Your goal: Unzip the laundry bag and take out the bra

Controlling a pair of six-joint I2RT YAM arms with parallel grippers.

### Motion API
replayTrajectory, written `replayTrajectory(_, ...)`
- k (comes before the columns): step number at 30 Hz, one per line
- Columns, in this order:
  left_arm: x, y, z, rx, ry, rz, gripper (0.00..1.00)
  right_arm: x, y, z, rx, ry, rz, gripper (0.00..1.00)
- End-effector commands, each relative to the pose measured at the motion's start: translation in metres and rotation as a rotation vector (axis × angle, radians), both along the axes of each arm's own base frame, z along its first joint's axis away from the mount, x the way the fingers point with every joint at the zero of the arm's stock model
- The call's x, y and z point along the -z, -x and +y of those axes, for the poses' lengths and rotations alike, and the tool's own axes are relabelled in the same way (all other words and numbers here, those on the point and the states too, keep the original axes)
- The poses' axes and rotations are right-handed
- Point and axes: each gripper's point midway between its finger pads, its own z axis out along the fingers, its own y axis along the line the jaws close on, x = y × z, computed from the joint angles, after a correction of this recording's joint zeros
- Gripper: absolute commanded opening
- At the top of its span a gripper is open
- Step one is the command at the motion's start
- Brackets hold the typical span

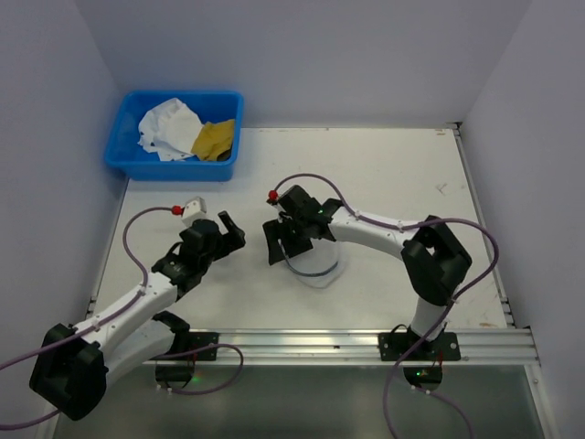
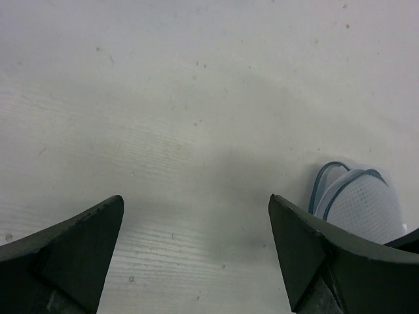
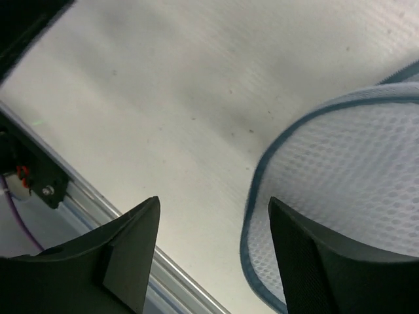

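Wrist views: left claw (image 2: 195, 203) and right claw (image 3: 213, 203) agape, empty, near laundry bag (image 3: 353, 163).

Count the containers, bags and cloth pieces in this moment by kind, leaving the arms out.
Tubs: 1, the blue tub
Mesh bags: 1, the laundry bag
Cloth pieces: 2, the white cloth and the yellow cloth, both in the tub
Total: 4

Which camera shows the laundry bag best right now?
Right wrist: the laundry bag is close, mesh and rim clear. Top view: partly hidden under the right arm. Left wrist: only an edge.
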Motion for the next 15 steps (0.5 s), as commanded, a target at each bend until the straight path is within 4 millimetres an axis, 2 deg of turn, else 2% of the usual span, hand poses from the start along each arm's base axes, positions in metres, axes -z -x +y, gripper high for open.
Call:
replayTrajectory(1, -0.033, -0.009, 0.021, -0.063, -0.084, -0.062, 0.96, -0.07, -0.009, 0.011, -0.008, -0.12, -0.104, 0.7)
replayTrajectory(3, -0.047, -0.011, 0.022, -0.061, -0.093, -0.088, 0.98, -0.083, -0.013, 0.009, 0.001, -0.124, -0.137, 0.8)
replayTrajectory(5, -0.058, -0.015, 0.023, -0.058, -0.1, -0.106, 1.0, -0.101, -0.022, 0.007, 0.009, -0.134, -0.202, 0.86)
replayTrajectory(9, -0.076, -0.021, 0.023, -0.037, -0.121, -0.126, 1.0, -0.119, -0.057, -0.02, 0.111, -0.075, -0.343, 0.98)
replayTrajectory(10, -0.08, -0.022, 0.024, -0.033, -0.127, -0.129, 1.0, -0.119, -0.074, -0.04, 0.176, -0.052, -0.364, 0.99)
replayTrajectory(12, -0.093, -0.026, 0.028, -0.016, -0.14, -0.141, 1.0, -0.136, -0.089, -0.069, 0.265, -0.067, -0.396, 0.99)
replayTrajectory(13, -0.098, -0.027, 0.032, -0.016, -0.145, -0.148, 1.0, -0.135, -0.104, -0.1, 0.354, -0.048, -0.398, 0.99)
replayTrajectory(14, -0.105, -0.03, 0.041, -0.028, -0.165, -0.159, 1.0, -0.141, -0.109, -0.117, 0.402, -0.057, -0.41, 0.99)
replayTrajectory(15, -0.11, -0.03, 0.045, -0.02, -0.163, -0.172, 1.0, -0.166, -0.111, -0.138, 0.465, -0.088, -0.469, 0.99)
